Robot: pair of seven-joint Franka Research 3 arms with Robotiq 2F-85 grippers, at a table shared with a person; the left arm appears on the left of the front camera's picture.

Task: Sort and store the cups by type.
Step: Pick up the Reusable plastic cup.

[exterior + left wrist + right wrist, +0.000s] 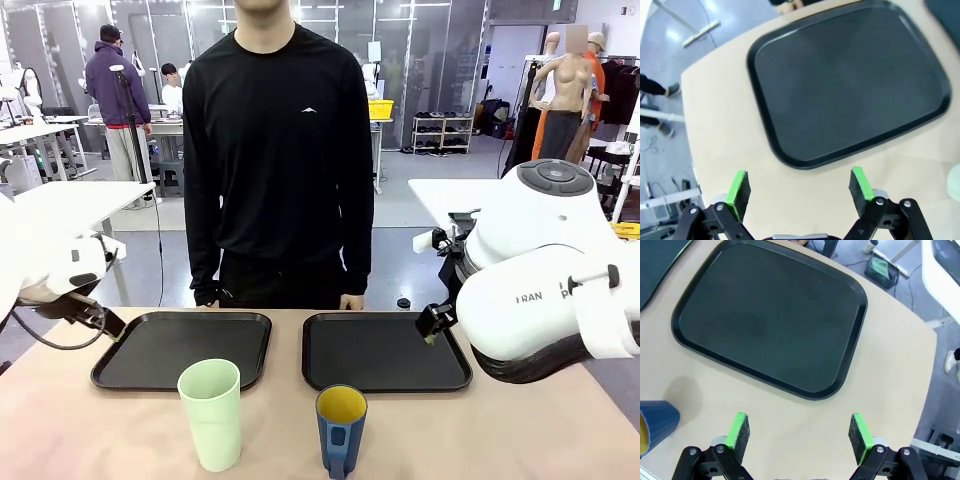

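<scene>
A tall pale mint-green tumbler (pixel 210 414) stands upright near the table's front edge, left of centre. To its right is a shorter dark blue mug (pixel 341 430) with a yellow inside, handle toward the camera. My left gripper (pixel 108 325) hovers at the left tray's outer edge; in the left wrist view it (pixel 800 186) is open and empty over bare table. My right gripper (pixel 432 325) hangs over the right tray's right rim, and it (pixel 799 432) is also open and empty. The mug's side (pixel 655 422) peeks in at the lower left of the right wrist view.
Two black trays lie side by side behind the cups, the left tray (pixel 150 350) and the right tray (pixel 400 355), both bare. A person (pixel 278 150) in black stands at the far edge, one hand (pixel 350 301) by the table. Bare tabletop surrounds the cups.
</scene>
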